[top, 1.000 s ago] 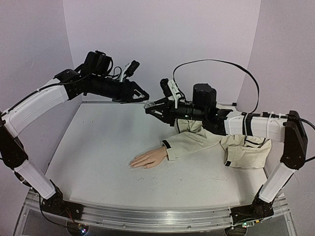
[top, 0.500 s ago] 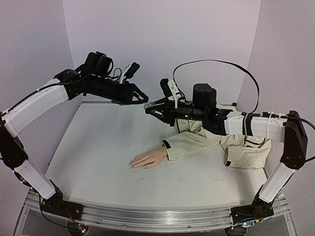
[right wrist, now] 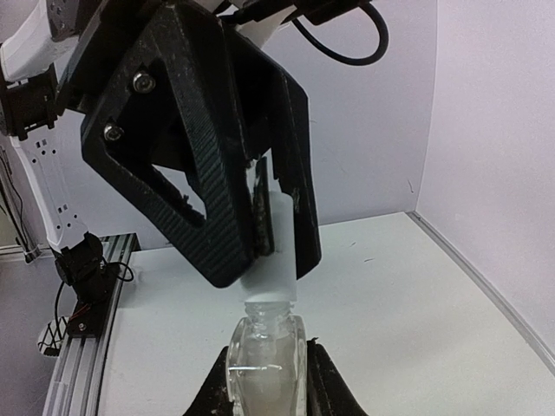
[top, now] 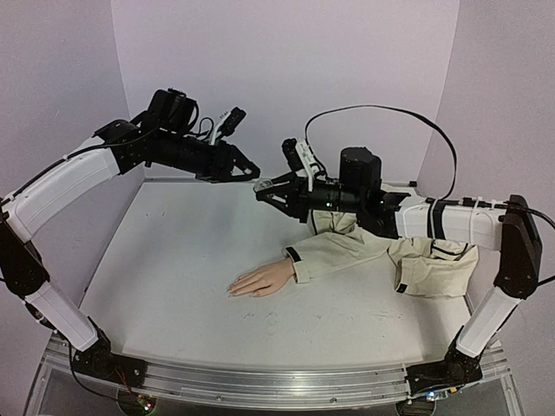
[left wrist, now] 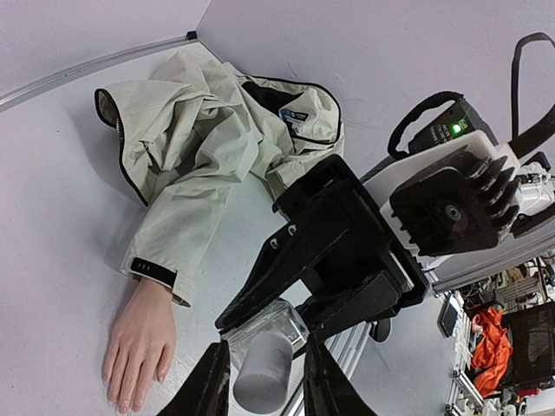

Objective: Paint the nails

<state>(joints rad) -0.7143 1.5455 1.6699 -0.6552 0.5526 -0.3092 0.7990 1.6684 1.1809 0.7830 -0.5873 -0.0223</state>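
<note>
Right claw [right wrist: 264,381] clamped on clear bottle [left wrist: 263,322]; left claw [left wrist: 264,386] apparently pinching white cap [right wrist: 276,234], midair.

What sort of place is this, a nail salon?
Most likely a robotics lab's test booth: plain lilac walls box in a white table, the left arm and right arm are bolted to its metal rail, and the customer is a mannequin hand.

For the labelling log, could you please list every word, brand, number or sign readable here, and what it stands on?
No text can be read.
Neck label inside the beige jacket: print too small and blurred to read.
Clear bottle and its white cap: no print visible.
</note>
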